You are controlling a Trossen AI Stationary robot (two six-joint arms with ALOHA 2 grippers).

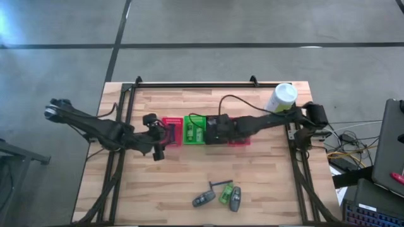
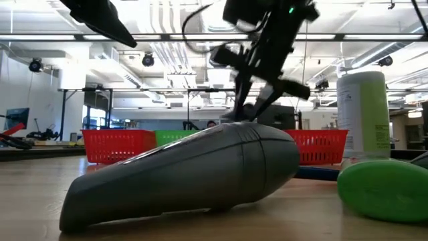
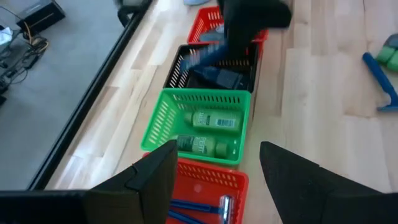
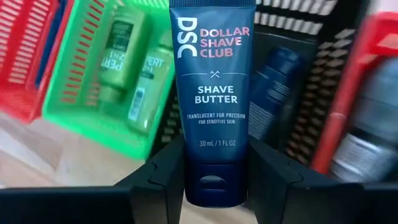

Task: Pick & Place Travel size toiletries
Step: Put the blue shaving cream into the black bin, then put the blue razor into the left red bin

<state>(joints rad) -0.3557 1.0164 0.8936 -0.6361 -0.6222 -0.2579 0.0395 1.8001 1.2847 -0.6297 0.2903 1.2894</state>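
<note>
Navy shave-butter tube [image 4: 212, 106] sits clamped in the right gripper [image 4: 214, 171] above the black basket [image 1: 216, 130], centre frame. Lower it straight (cap up) before releasing, clear of the rim. Left gripper [image 3: 214, 165], fingers apart, waits over the red basket [image 3: 208, 190].

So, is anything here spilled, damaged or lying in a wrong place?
Nothing looks spilled or damaged. The right tool holds a dark shave butter tube above the black basket. A few toiletries lie loose near the table's front edge, outside the baskets, apparently not yet sorted. The left tool hangs open over the red basket.
</note>
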